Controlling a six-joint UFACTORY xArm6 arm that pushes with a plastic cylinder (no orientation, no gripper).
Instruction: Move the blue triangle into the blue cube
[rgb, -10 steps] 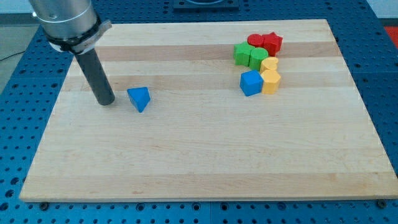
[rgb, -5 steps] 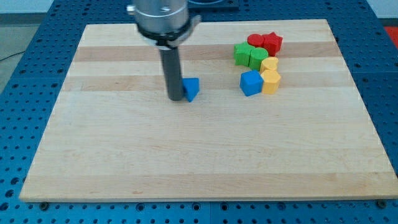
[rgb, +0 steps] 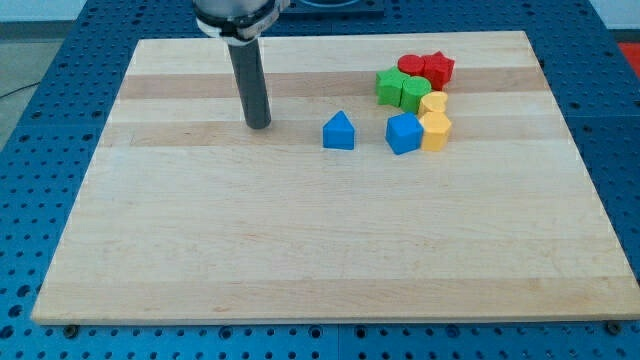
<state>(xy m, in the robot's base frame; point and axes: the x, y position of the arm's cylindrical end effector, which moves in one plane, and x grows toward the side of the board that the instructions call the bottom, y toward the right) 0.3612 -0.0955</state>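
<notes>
The blue triangle (rgb: 339, 132) lies on the wooden board (rgb: 300, 240), a short gap to the left of the blue cube (rgb: 403, 133). The two blue blocks are apart, not touching. My tip (rgb: 258, 125) rests on the board well to the left of the blue triangle and slightly higher in the view, with clear space between them. The rod rises from the tip toward the view's top.
A cluster sits at the upper right, touching the blue cube: two yellow blocks (rgb: 435, 129) (rgb: 432, 103), two green blocks (rgb: 389, 85) (rgb: 415, 93), and two red blocks (rgb: 412, 66) (rgb: 438, 68), one star-shaped. A blue perforated table (rgb: 30, 150) surrounds the board.
The blue triangle has slid right, from the board's left part to just left of the blue cube. My tip pushed it rightward, then drew back to the left and toward the board's far edge, away from it.
</notes>
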